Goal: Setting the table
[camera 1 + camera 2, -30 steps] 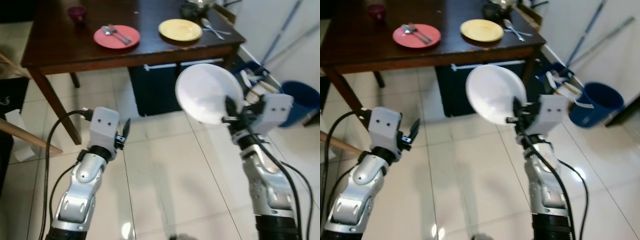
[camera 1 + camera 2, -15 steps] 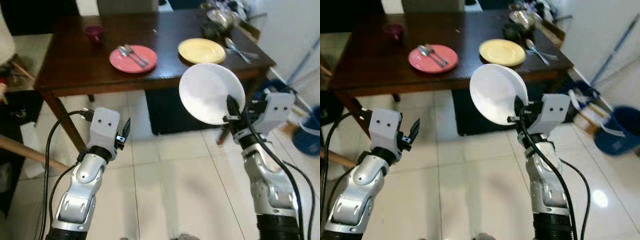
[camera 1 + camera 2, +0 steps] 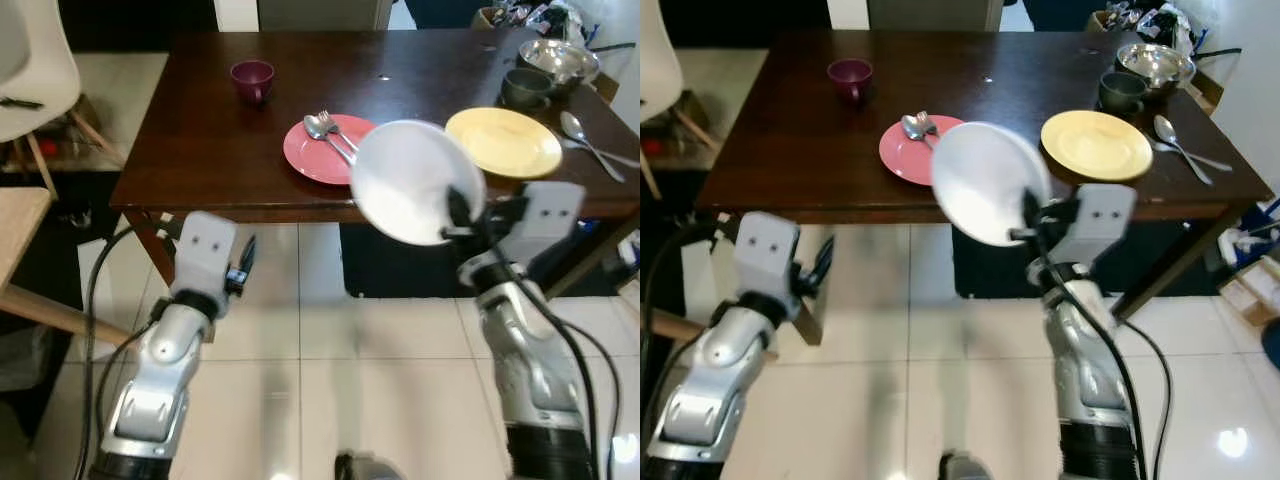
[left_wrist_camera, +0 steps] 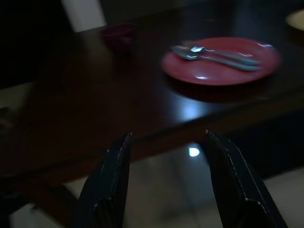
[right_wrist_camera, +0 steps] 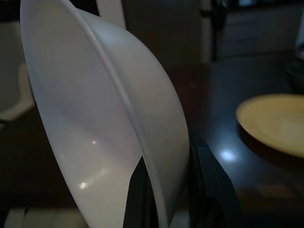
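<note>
My right gripper is shut on the rim of a white bowl, held upright and tilted in front of the dark wooden table; the bowl fills the right wrist view, pinched between the black fingers. A red plate with a spoon and fork lies at the table's front middle, a yellow plate to its right. My left gripper is open and empty below the table's front edge; its fingers point at the red plate.
A purple cup stands at the back left of the table. A dark cup, a steel bowl and spoons sit at the right end. A white chair and wooden surface are at left.
The camera has come closer to the table and turned toward it. The right gripper still holds the white bowl, now in front of the table's edge.
</note>
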`<state>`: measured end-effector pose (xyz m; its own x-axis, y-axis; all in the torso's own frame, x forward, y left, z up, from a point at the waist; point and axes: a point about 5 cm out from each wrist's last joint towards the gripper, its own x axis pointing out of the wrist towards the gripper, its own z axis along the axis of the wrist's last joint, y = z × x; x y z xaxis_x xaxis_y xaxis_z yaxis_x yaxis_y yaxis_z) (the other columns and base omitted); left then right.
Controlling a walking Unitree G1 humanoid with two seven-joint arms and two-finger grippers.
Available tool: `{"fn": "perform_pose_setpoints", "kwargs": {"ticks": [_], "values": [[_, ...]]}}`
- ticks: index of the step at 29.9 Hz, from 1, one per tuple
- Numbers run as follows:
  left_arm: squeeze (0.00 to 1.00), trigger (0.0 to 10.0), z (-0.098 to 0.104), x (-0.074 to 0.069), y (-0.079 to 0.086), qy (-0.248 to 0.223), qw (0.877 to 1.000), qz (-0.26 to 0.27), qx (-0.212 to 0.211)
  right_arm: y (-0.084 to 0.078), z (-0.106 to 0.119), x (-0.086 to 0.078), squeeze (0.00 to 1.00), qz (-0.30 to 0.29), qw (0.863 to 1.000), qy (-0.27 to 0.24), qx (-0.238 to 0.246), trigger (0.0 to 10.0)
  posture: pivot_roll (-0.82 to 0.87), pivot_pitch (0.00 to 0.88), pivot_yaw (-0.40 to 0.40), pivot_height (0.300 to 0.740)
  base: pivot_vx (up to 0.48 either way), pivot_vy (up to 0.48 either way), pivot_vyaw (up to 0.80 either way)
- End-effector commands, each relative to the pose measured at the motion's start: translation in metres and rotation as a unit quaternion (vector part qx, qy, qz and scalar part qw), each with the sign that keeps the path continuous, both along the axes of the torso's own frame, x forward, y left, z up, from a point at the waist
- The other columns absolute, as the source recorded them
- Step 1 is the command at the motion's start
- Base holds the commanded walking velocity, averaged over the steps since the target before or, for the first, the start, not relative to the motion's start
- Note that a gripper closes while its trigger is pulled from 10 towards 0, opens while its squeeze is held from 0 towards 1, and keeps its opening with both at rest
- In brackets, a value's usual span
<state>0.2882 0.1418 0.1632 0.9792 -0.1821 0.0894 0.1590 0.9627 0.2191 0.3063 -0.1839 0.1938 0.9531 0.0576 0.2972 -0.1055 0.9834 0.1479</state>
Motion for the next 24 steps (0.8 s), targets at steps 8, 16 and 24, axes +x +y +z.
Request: {"fn": "perform_pose_setpoints", "kwargs": {"ticks": [8,16,24], "values": [[0.00,10.0,-0.008,-0.003,0.006,0.015,1.000,0.007,0.007,-0.004,-0.002,-0.001,0.00,-0.017,1.000,0.001,0.010,10.0,-0.10,0.049,0.054,0.740,0.480,0.000,0.00],[0.00,10.0,-0.007,-0.002,0.005,0.015,1.000,0.004,0.008,-0.009,-0.004,0.001,0.00,-0.014,1.000,0.011,0.015,10.0,-0.10,0.054,0.056,0.740,0.480,0.000,0.00],[0.00,10.0,-0.007,-0.004,0.003,0.009,1.000,-0.010,0.012,0.005,-0.008,0.005,0.00,0.044,0.998,0.025,0.023,10.0,-0.09,0.053,0.054,0.740,0.455,0.000,0.00]]}}
